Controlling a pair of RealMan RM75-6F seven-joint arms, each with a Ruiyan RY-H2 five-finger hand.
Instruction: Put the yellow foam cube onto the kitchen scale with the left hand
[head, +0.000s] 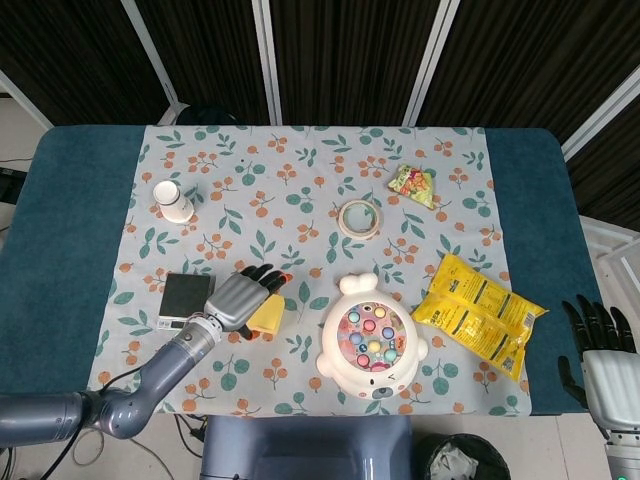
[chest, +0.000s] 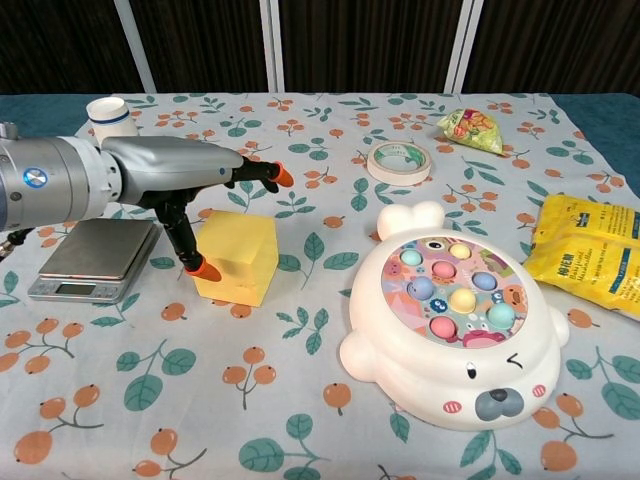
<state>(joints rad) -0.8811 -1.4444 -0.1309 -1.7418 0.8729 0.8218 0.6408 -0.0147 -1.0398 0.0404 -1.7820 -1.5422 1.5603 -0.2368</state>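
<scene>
The yellow foam cube (chest: 240, 256) (head: 268, 316) sits on the cloth just right of the kitchen scale (chest: 95, 258) (head: 185, 298), a small silver one with a dark flat top. My left hand (chest: 175, 170) (head: 240, 298) hovers over the cube's left side with fingers spread apart. Its thumb points down along the cube's left face, and the other fingers (chest: 268, 175) reach above the top. It holds nothing. My right hand (head: 600, 358) hangs open off the table's right edge, seen only in the head view.
A white bear-shaped toy (chest: 455, 325) with coloured buttons lies right of the cube. A tape roll (chest: 399, 161), a white cup (chest: 106, 112), a green snack packet (chest: 464, 128) and a yellow bag (chest: 590, 252) lie further off.
</scene>
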